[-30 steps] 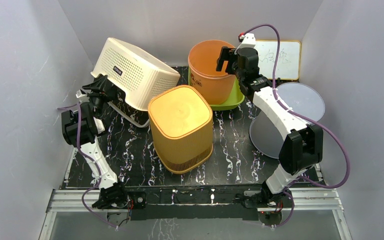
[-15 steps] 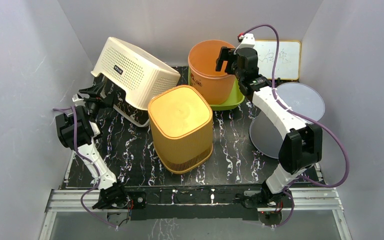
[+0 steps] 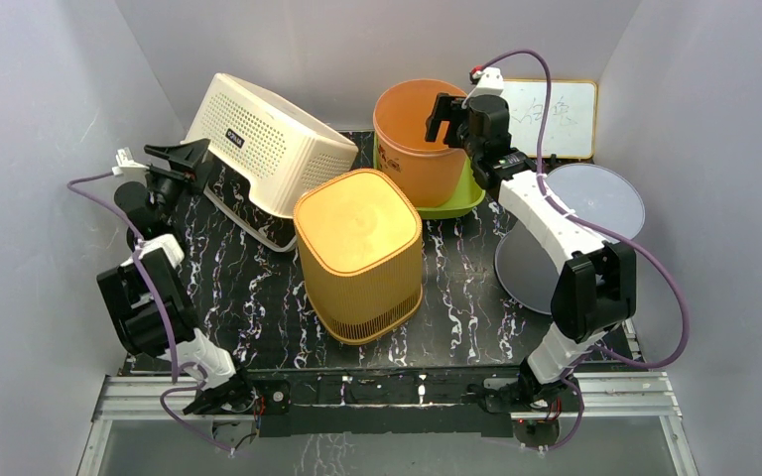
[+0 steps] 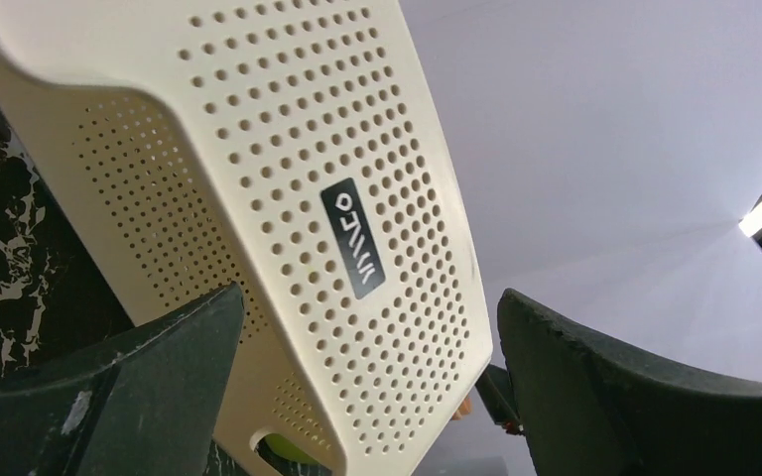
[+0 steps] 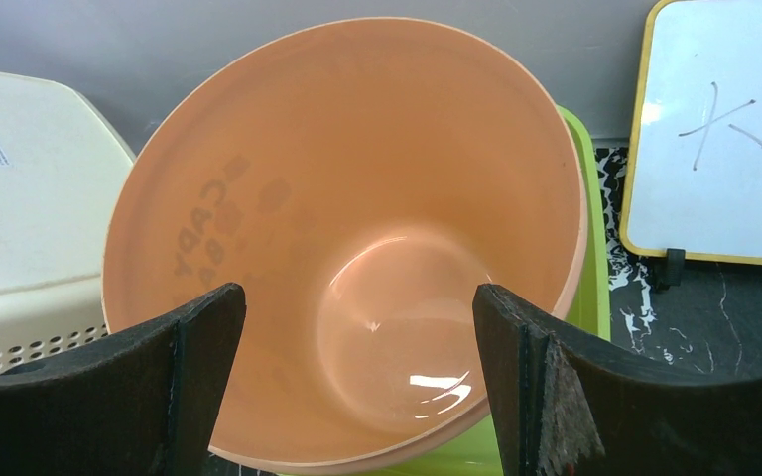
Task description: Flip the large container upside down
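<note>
Large container (image 3: 273, 149): your cream perforated basket lies at the back left of the table (image 3: 456, 297). It is tipped over, its flat base facing up and toward the back wall and its rim down at the near side. Its long axis runs left to right, and the right end is against the overturned yellow bin (image 3: 357, 238). A dark label (image 4: 355, 238) with white letters sits on its side; you cannot read it. Your left gripper (image 4: 369, 300) is spread wide and grasps nothing, with the basket's side just ahead. Your right gripper (image 5: 357, 297) hangs open and empty over the orange bucket (image 5: 357, 198), which shows faint lettering through its wall. The whiteboard (image 5: 724, 129) bears scribbles.
</note>
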You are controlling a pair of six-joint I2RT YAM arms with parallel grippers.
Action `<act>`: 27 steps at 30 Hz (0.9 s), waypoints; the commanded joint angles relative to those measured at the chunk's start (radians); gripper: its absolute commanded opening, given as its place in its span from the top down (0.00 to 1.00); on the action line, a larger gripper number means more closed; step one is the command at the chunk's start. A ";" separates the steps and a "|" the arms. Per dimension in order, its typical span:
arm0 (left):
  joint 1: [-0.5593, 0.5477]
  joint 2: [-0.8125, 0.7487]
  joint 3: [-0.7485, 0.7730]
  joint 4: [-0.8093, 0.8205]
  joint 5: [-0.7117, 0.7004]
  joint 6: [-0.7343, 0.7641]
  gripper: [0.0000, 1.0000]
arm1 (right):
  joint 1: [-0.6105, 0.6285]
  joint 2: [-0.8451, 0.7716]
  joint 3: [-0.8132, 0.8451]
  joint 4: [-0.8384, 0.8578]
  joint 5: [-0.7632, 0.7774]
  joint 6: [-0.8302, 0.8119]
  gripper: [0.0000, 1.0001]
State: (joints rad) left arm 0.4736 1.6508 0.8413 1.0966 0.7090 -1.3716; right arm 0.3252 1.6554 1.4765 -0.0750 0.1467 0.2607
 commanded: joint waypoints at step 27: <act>-0.263 0.209 0.051 0.196 -0.242 0.032 0.09 | -0.003 0.021 0.045 0.063 0.013 -0.016 0.16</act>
State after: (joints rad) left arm 0.2367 1.8244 0.8928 1.1355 0.5407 -1.3193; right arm 0.3252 1.6730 1.4769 -0.0711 0.1398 0.2634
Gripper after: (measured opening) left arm 0.944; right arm 0.838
